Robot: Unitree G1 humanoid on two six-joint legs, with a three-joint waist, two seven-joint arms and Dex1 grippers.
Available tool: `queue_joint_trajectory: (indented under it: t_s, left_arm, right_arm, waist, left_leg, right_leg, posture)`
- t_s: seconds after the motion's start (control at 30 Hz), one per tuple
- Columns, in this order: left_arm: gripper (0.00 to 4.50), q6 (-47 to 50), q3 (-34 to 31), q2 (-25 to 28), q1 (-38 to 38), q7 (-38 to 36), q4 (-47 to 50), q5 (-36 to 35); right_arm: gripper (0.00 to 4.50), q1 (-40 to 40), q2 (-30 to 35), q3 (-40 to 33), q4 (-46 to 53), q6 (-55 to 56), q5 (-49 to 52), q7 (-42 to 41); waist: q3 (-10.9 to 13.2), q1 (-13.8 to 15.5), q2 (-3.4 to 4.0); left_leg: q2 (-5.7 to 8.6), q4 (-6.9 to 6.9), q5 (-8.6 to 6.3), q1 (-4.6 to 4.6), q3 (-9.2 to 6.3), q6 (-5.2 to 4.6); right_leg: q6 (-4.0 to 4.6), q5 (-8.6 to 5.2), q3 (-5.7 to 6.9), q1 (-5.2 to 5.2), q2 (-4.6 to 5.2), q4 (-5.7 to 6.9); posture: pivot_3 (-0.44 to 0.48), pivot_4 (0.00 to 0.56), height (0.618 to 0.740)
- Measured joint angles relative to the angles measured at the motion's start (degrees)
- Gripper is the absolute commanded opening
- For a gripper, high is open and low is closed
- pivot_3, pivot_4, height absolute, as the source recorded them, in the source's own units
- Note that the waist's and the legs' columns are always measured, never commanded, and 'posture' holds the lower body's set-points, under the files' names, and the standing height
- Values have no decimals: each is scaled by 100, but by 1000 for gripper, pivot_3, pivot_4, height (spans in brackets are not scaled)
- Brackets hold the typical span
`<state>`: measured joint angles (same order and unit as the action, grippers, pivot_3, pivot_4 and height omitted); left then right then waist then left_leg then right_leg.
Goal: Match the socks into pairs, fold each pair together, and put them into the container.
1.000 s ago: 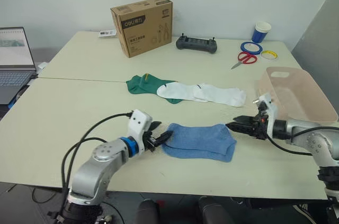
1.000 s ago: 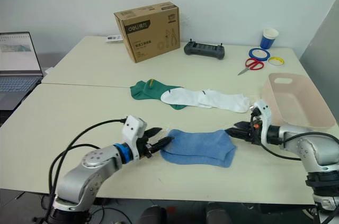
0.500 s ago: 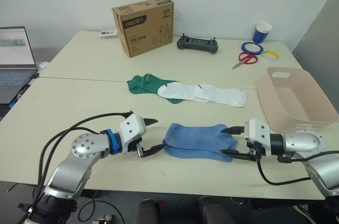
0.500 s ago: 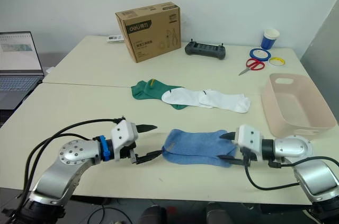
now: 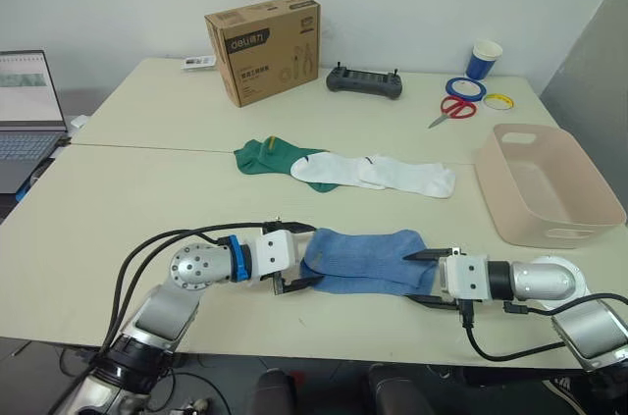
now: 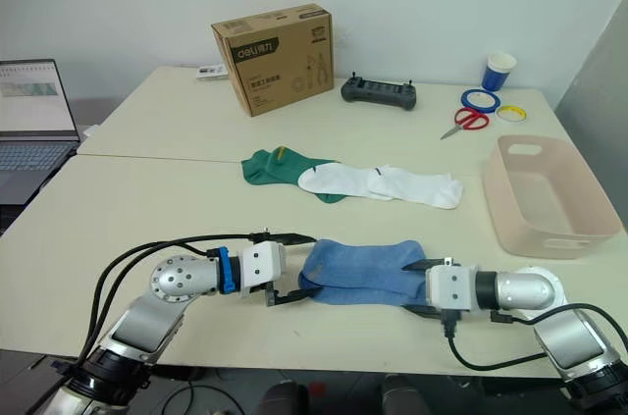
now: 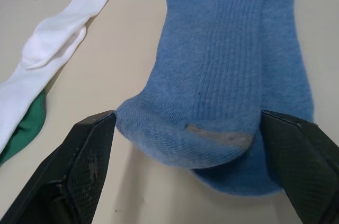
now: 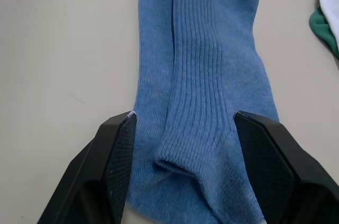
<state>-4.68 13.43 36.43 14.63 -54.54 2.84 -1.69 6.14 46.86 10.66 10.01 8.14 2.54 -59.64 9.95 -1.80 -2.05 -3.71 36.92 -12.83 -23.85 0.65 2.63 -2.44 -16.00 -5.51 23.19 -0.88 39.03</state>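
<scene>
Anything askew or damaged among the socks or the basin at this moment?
Nothing looks damaged. The blue socks lie stacked but slightly offset, with the left gripper and right gripper open around their ends. A green sock sits partly under the white socks. The basin stands upright.

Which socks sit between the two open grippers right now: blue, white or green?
The blue socks, stacked near the table's front edge. The left gripper straddles one end, the right gripper the other. The white socks and green socks lie farther back.

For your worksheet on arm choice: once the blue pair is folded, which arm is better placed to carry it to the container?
Right. The right gripper straddles the blue socks' end nearer the container; the left gripper is farther.
</scene>
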Motion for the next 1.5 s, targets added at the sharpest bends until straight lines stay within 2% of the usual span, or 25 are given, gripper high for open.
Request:
queue_joint_trajectory:
  t_s: [0.43,0.53,0.63,0.73,1.0,1.1,1.17,1.2,1.27,1.4,1.5]
  left_arm:
    - [4475,-98,3,-15,94,-112,-253,74]
    - [3886,-98,4,-15,94,-129,-253,72]
    - [2943,-74,3,-15,94,-183,-253,47]
    - [1983,-19,3,-16,94,-246,-253,17]
    - [1983,56,3,-17,98,-283,-253,-30]
    - [1941,55,3,-17,98,-315,-253,-50]
    - [1941,55,3,-17,99,-348,-253,-52]
    - [1769,55,3,-17,101,-353,-253,-52]
    - [1371,53,3,-17,113,-359,-253,-53]
    - [58,50,1,-17,131,-366,-253,-57]
    - [22,51,1,-17,133,-384,-253,-86]
  right_arm:
    - [3144,132,-93,-7,-306,116,-118,157]
    - [2547,133,-93,-7,-306,120,-108,113]
    - [1542,136,-93,-7,-351,189,-125,104]
    - [1536,140,-90,-7,-375,275,-153,104]
    - [1536,145,-89,-7,-392,339,-169,104]
    - [938,147,-90,-7,-392,337,-151,100]
    - [239,149,-90,-7,-392,337,-146,95]
    - [3,152,-90,-7,-393,336,-140,93]
    - [0,165,-90,-7,-393,337,-123,89]
    - [0,169,-90,-7,-392,336,-91,49]
    - [0,174,-92,-8,-392,319,-65,46]
  waist:
    - [0,3,0]
    - [0,4,0]
    - [0,3,0]
    - [0,3,0]
    - [0,3,0]
    - [0,3,0]
    - [0,3,0]
    - [0,3,0]
    - [0,3,0]
    - [0,3,0]
    - [0,3,0]
  left_leg:
    - [0,0,0,1,1,0]
    - [0,0,0,1,-1,0]
    - [0,1,0,1,1,0]
    - [0,1,0,1,0,0]
    - [0,1,0,1,0,0]
    - [0,1,0,1,0,0]
    - [0,1,0,1,0,0]
    - [0,2,0,1,0,0]
    - [0,2,0,1,0,0]
    - [0,2,0,1,0,0]
    - [0,2,0,1,0,0]
  right_leg:
    - [-1,1,-1,-1,0,3]
    - [-1,1,0,-1,0,4]
    - [-1,1,-1,-1,0,4]
    - [-1,1,0,-1,0,4]
    - [-1,2,0,-1,-1,5]
    - [0,2,0,-1,-1,5]
    - [0,2,0,-1,0,5]
    - [0,2,-1,-1,-1,5]
    - [0,2,0,-1,-1,5]
    - [0,2,0,-1,-1,5]
    - [1,2,0,-1,-1,5]
  posture:
    - [0,150,740]
    - [0,150,740]
    - [0,150,740]
    - [0,150,740]
    - [0,150,740]
    - [0,150,740]
    - [0,150,740]
    - [0,150,740]
    - [0,150,740]
    - [0,150,740]
    - [0,150,740]
